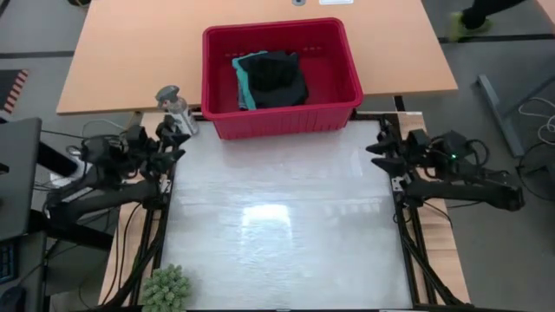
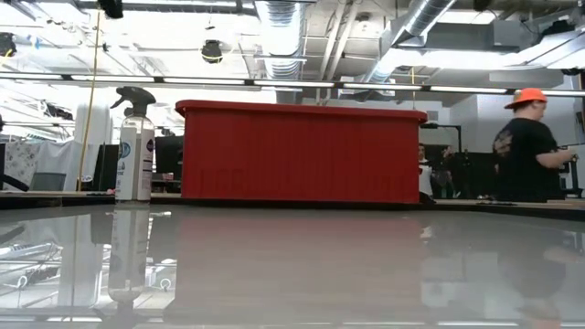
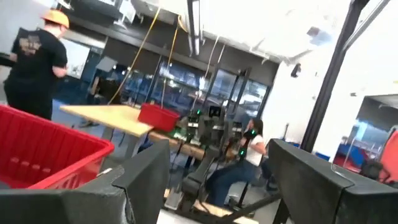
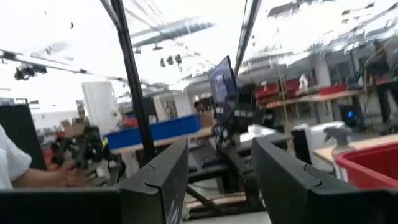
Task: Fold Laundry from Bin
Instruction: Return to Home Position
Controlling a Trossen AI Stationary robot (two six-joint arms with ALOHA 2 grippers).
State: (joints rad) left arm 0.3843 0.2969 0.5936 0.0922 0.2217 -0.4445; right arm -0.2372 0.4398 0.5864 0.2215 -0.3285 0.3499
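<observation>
Glossy pale tabletop [image 1: 286, 234] spreads between the two arms, mirroring the ceiling lights. At its near left corner sits a small green fuzzy plant [image 1: 165, 289]. Farther in, the left gripper [image 1: 178, 143] is parked at the tabletop's left edge and the right gripper [image 1: 380, 149] at its right edge, well apart and each pointing inward. The wrist views show both with fingers spread wide and nothing between them. At the far edge stands the red bin [image 1: 286, 120], upright and apart from both grippers. Inside it lies the laundry [image 1: 279, 78], a folded pile with a black garment on top and a turquoise garment [image 1: 242, 87] showing along its left side; what lies beneath cannot be made out. Just beside the bin's left front corner stands a clear spray bottle [image 1: 176, 108] with a grey trigger head. Behind the bin a wooden tabletop [image 1: 130, 61] stretches away. Beyond, in the low view, a person [image 2: 530, 137] in an orange cap and black shirt stands at the right of the open workshop.
</observation>
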